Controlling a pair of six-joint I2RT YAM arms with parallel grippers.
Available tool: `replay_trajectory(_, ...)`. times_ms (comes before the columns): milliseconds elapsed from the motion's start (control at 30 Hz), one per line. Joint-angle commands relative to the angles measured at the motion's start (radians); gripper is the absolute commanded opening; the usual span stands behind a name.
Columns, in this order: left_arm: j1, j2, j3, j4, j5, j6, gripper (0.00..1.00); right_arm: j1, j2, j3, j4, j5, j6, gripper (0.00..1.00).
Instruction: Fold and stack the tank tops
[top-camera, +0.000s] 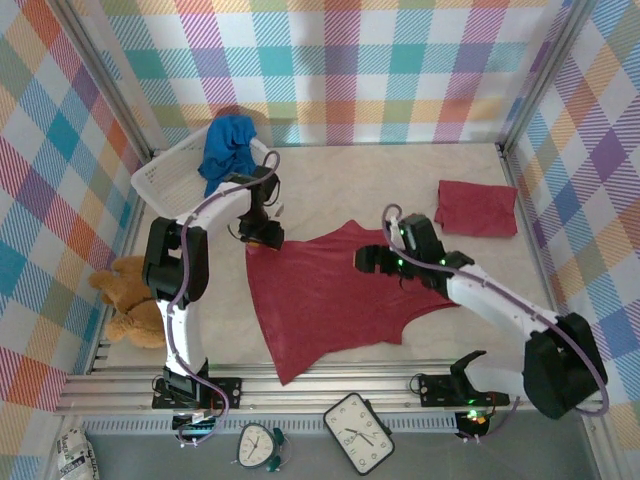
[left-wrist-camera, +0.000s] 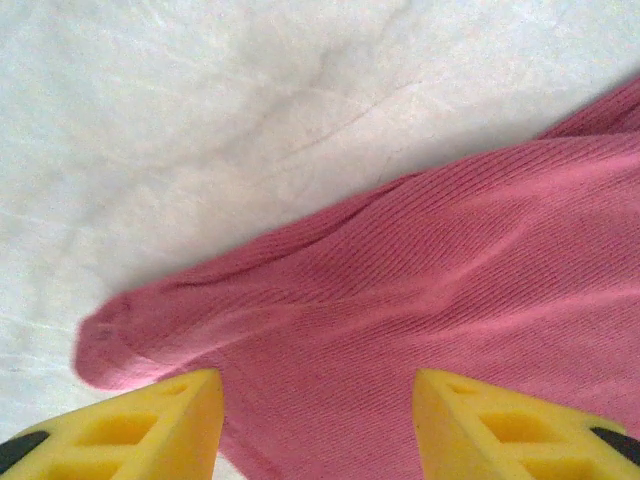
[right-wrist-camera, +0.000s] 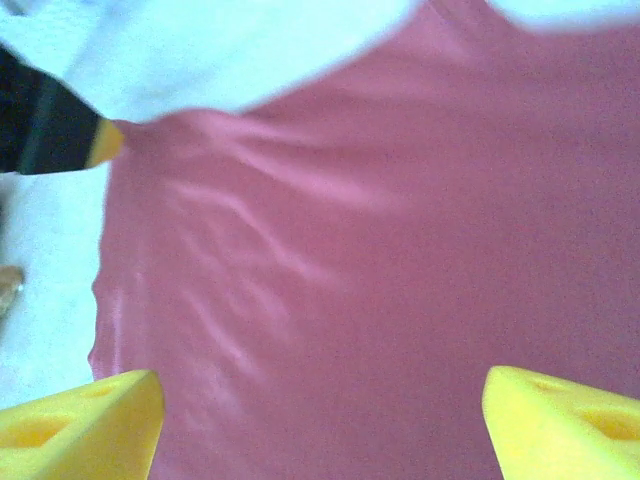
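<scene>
A dark red tank top (top-camera: 330, 300) lies spread on the bench (top-camera: 400, 170), a blue tank top (top-camera: 228, 145) slumps in the white basket (top-camera: 160, 180) (far left), and a folded red tank top (top-camera: 477, 208) sits far right. The left jaws stand spread over the flat one's edge and the right jaws over its middle, pinching nothing.

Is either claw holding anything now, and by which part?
Nothing is held: the left claw and right claw both stand open over the spread dark red tank top.
</scene>
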Motion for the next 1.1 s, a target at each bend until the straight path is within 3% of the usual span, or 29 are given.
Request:
replay_trajectory(0,0.012,-0.045,0.025,-0.084,-0.042,0.166,0.52,-0.072,0.107,0.093,0.058,-0.133,-0.404,0.82)
replay_trajectory(133,0.028,-0.034,0.043,-0.093,-0.090,0.299,0.51,-0.143,0.284,0.269,-0.019,-0.333,-0.629,0.80)
replay_trajectory(300,0.071,0.000,0.076,-0.103,-0.084,0.364,0.51,-0.168,0.505,0.489,-0.175,-0.391,-0.801,0.79)
replay_trajectory(467,0.107,0.047,0.104,-0.098,-0.033,0.370,0.51,-0.172,0.716,0.709,-0.346,-0.379,-0.959,0.77)
replay_trajectory(700,0.115,0.111,0.126,-0.097,0.000,0.374,0.50,-0.167,0.899,0.922,-0.493,-0.372,-1.106,0.74)
replay_trajectory(1067,0.154,0.155,0.130,-0.094,0.011,0.367,0.41,-0.147,1.084,1.134,-0.606,-0.273,-1.179,0.68)
